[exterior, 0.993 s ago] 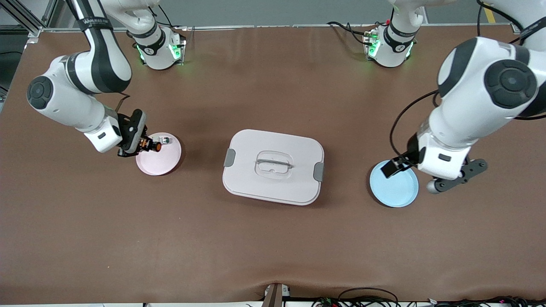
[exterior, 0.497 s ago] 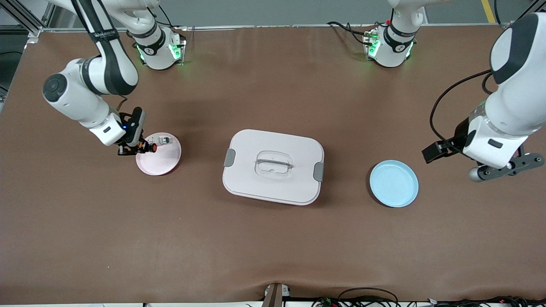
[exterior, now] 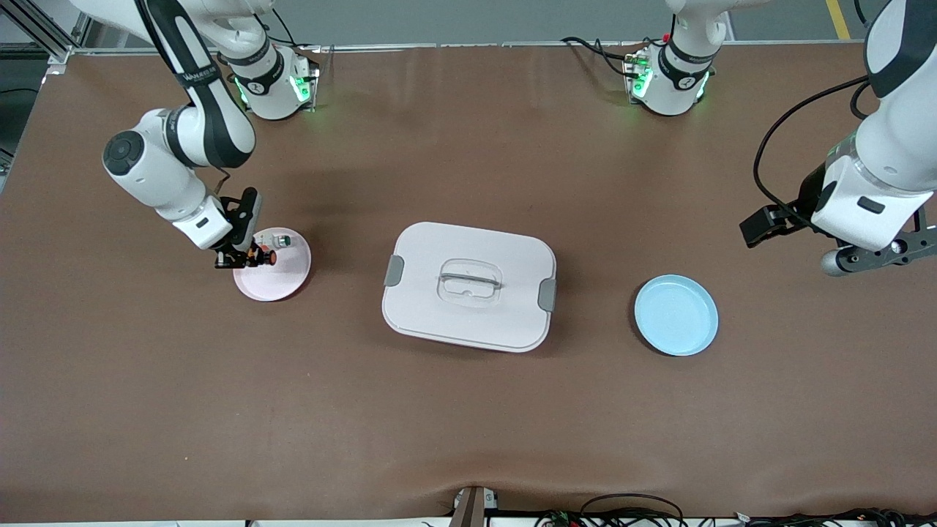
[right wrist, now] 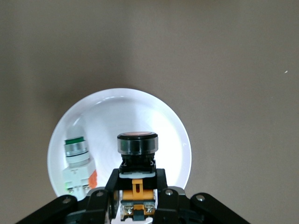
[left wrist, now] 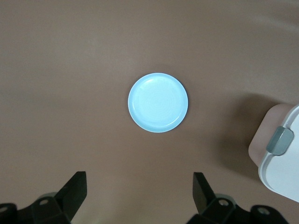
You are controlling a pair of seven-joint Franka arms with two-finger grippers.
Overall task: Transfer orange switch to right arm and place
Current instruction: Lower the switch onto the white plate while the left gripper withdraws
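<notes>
Right end effector (exterior: 252, 256) grips orange switch (right wrist: 136, 161), now lower over pink plate (exterior: 282, 282), at 9 o'clock from the lidded box (exterior: 468, 287). Left end effector (left wrist: 138, 198), open, has withdrawn past blue plate (exterior: 676, 315). Release likely next.

Two white arms, rounded shells, black joint caps and bands. Green lights glow at both bases (exterior: 272, 86). Black cable loops along left arm (exterior: 886, 176). Grippers black; left fingers (left wrist: 74, 191) blocky, screw holes visible.
</notes>
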